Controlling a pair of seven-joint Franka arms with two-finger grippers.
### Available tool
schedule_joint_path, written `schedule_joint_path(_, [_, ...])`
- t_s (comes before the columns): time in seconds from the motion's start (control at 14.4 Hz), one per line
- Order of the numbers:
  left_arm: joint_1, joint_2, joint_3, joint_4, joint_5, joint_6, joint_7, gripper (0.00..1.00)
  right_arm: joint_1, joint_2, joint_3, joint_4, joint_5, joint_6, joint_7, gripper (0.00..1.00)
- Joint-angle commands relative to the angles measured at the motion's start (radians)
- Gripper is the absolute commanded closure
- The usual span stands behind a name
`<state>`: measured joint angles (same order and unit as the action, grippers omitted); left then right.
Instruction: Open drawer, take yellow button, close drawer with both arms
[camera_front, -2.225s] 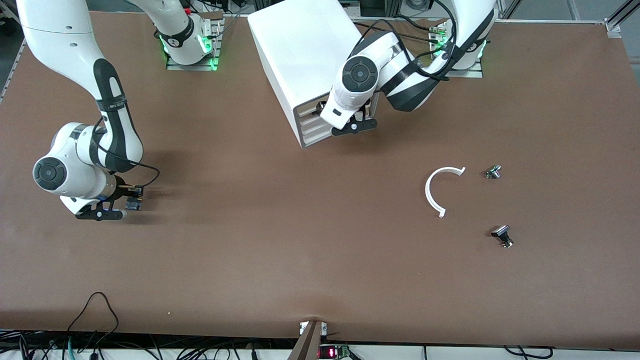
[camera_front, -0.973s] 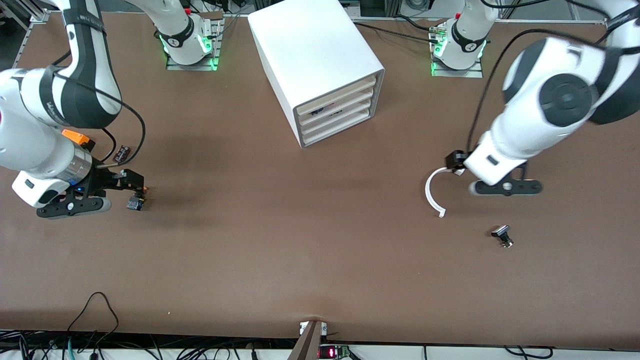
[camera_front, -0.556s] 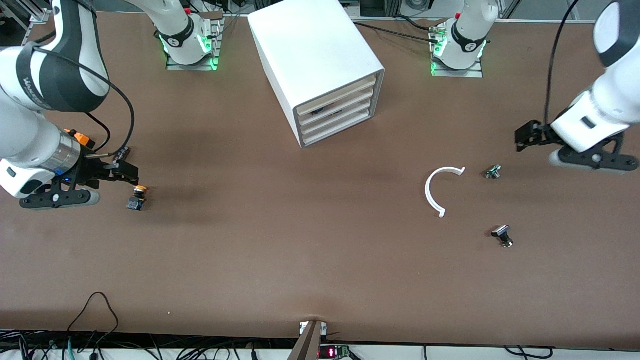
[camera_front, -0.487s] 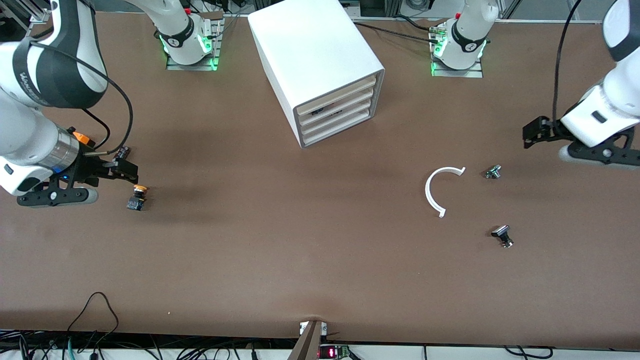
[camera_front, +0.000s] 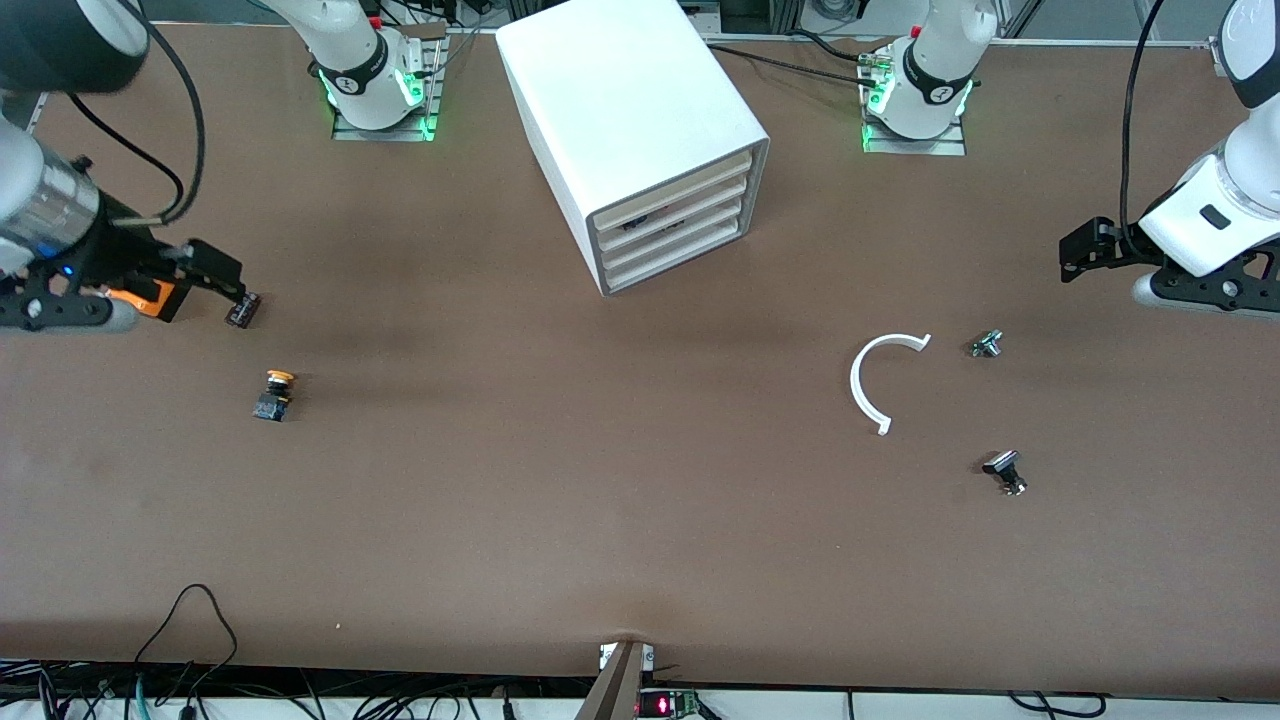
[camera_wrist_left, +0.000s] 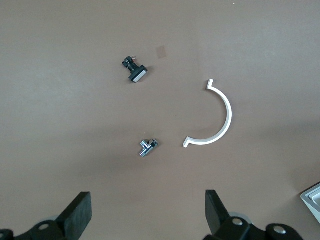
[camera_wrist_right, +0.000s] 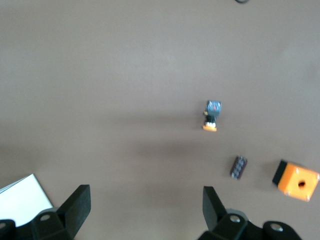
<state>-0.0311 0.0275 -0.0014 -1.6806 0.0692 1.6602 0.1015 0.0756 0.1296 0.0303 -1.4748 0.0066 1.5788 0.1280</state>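
The button (camera_front: 272, 394) lies free on the table toward the right arm's end, nearer the front camera than the cabinet (camera_front: 632, 130), whose top drawer (camera_front: 668, 182) sits flush and closed, suggesting the job is essentially done. The right gripper (camera_front: 215, 280) and left gripper (camera_front: 1082, 250) hang spread and empty above the table ends. No legible writing shows.

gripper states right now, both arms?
Left gripper: open, holding nothing, up over the table at the left arm's end.
Right gripper: open, holding nothing, up over the right arm's end; the button lies on the table.
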Motion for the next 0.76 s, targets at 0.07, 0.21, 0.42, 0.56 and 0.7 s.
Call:
schedule_joint_path(0.07, [-0.007,-0.026,0.012,-0.022,-0.014,0.013,0.007,0.0,-0.099,-0.076,0.097,-0.019,-0.016,-0.058,0.036,0.01])
schedule_joint_path(0.21, [-0.007,-0.026,0.012,-0.021,-0.015,0.013,0.007,0.0,-0.108,-0.11,0.099,-0.019,-0.014,-0.095,0.042,0.01])
schedule_joint_path(0.42, [-0.007,-0.026,0.012,-0.021,-0.015,0.013,0.007,0.0,-0.109,-0.133,0.096,-0.022,-0.017,-0.115,0.035,0.01])
schedule_joint_path(0.56, [-0.007,-0.026,0.012,-0.021,-0.015,0.015,0.007,0.0,-0.108,-0.13,0.096,-0.015,-0.025,-0.115,0.042,0.01])
schedule_joint_path(0.7, [-0.007,-0.026,0.012,-0.021,-0.015,0.015,0.007,0.0,-0.108,-0.13,0.094,-0.012,-0.025,-0.112,0.039,0.01])
